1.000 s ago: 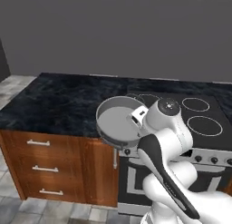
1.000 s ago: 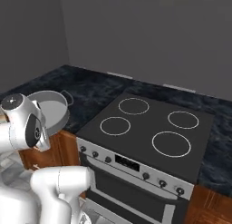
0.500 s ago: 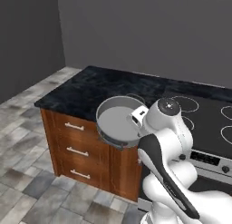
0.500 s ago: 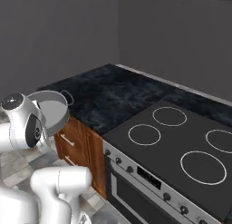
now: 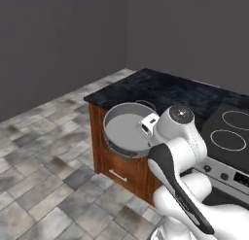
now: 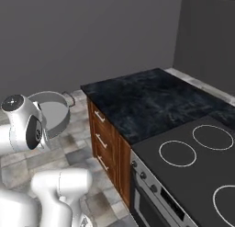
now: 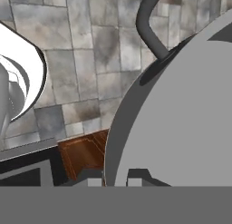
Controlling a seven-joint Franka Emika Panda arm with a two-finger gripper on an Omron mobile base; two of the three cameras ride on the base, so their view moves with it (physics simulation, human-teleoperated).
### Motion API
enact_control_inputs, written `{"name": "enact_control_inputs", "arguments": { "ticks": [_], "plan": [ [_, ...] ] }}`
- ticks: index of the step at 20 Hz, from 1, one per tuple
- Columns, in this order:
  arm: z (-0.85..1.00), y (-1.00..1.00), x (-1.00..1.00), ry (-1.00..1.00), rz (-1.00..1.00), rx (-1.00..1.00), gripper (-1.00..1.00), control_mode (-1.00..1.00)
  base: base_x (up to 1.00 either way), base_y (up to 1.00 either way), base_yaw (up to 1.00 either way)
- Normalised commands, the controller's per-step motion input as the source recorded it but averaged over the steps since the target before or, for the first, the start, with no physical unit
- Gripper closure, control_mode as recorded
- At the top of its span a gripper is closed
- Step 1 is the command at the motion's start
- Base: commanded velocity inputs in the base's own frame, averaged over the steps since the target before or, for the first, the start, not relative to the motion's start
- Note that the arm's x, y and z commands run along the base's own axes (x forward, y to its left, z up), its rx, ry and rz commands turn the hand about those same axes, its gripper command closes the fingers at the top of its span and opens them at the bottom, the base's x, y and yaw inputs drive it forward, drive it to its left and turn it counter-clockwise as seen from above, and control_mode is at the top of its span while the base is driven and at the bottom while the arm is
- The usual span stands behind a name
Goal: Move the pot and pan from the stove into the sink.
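Pot hangs tilted off our bench's outer corner, above the tiled floor; our pincer is clamped on its rim; no writing visible

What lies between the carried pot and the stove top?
In the right base view, the dark stone counter on wooden drawers lies between the pot and the stove.

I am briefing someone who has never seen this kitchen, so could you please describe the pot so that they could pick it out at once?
Start at the black-topped counter with wooden drawers left of the stove. Off its end, above the tiled floor, the white arm's gripper holds the pot aloft by its rim. It is round, grey, low-walled, with a thin dark loop handle.
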Motion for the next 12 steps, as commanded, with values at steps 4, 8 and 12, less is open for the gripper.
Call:
{"name": "enact_control_inputs", "arguments": {
  "ticks": [4, 8, 12],
  "plan": [
    [0.00, 0.00, 0.00, 0.00, 0.00, 0.00, 1.00, 1.00, -0.07, 0.00, 0.50],
    [0.00, 0.00, 0.00, 0.00, 0.00, 0.00, 1.00, 1.00, -0.05, 0.00, 0.50],
    [0.00, 0.00, 0.00, 0.00, 0.00, 0.00, 1.00, 1.00, -0.03, 0.00, 0.50]
  ]
}}
